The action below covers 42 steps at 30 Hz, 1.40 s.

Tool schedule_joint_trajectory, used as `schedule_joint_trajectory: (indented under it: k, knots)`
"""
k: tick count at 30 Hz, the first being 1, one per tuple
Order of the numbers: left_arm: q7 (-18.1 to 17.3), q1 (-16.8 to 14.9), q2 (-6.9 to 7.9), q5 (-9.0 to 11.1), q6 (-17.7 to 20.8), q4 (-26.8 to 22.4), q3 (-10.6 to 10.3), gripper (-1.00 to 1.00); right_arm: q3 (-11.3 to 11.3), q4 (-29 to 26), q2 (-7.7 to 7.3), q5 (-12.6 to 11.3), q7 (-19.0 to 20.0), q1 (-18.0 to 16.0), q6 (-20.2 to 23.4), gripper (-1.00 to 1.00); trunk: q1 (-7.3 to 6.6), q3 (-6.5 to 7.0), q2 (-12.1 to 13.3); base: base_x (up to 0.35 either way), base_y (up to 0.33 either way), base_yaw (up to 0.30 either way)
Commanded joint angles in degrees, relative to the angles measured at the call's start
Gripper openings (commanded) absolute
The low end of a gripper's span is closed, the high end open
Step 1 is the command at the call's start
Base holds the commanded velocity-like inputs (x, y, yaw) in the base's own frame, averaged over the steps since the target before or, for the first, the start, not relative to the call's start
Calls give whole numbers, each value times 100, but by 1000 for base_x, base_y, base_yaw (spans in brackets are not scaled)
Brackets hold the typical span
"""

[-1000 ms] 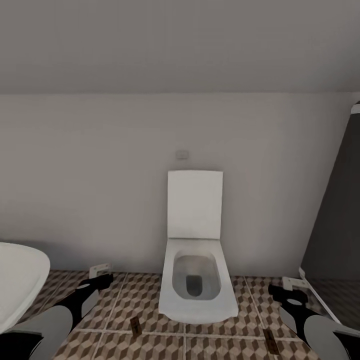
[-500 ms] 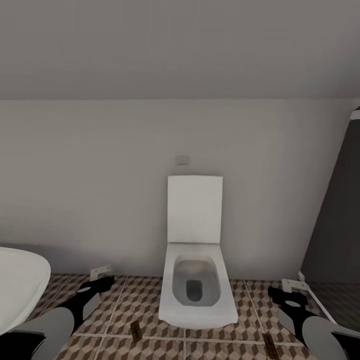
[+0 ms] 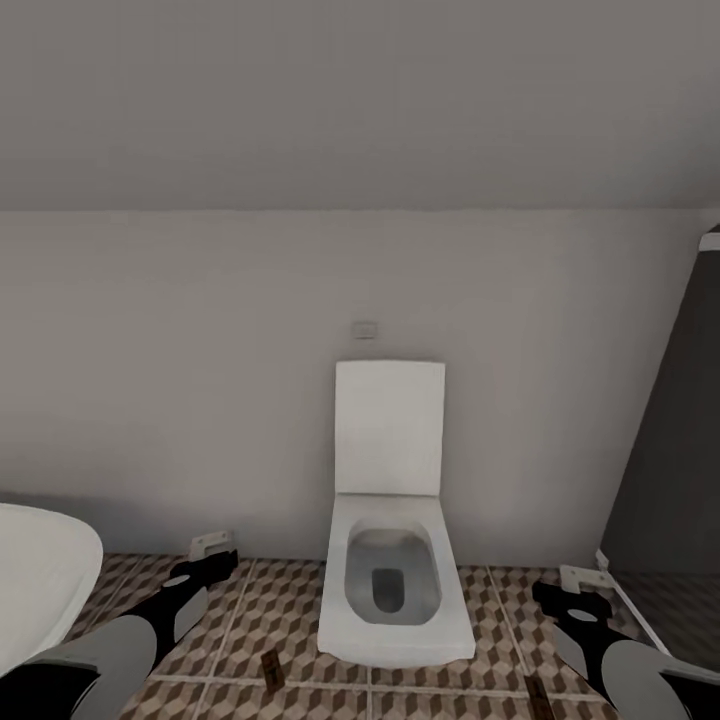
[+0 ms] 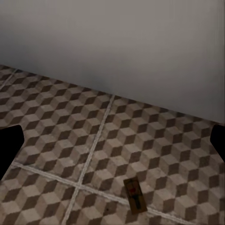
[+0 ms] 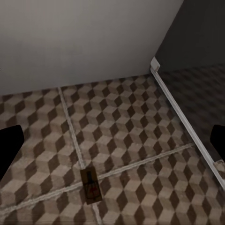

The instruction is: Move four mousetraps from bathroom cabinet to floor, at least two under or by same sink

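Two grippers in frame, both raised over the floor and both empty. In the head view the left gripper (image 3: pixel 205 565) sits low on the left and the right gripper (image 3: pixel 570 598) low on the right. In each wrist view the dark fingertips stand at opposite edges with bare tile between them, so I judge the jaws spread wide, nothing held.

One mousetrap (image 4: pixel 134 195) lies flat on the bathroom floor (image 4: pixel 56 140) ahead of and below the left gripper, between its finger lines. Its long axis runs steeply across the grout line under it, red spot up. A second mousetrap (image 5: pixel 90 184) lies likewise under the right gripper, right on a grout crossing, long axis roughly along the grout line leading to the wall. In the head view these sit either side of the white toilet (image 3: pixel 393 590): left trap (image 3: pixel 269 669), right trap (image 3: pixel 538 696).

Each arm is nearest its own trap. A rounded white sink edge (image 3: pixel 40 580) is at far left. The cabinet cannot be placed from here.
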Motion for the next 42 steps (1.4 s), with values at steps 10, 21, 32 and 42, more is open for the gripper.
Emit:
schedule_joint_trajectory:
  k: [10,21,32,42]
  knots:
    - [12,-3,-32,47,-12,11,-50,100,-41,19,125,43,-42,42,-41,100,-221,174,399,0,0,0]
    - [18,-3,-33,60,-3,30,-43,100,-40,19,152,40,-54,50,-41,100,-463,371,841,0,0,0]
    - [19,-3,-43,64,-1,41,-42,100,-40,19,153,38,-57,50,-41,100,-704,569,1282,0,0,0]
    - [19,-3,-42,65,-8,44,-42,100,-40,19,158,38,-60,50,-40,100,-924,748,1683,0,0,0]
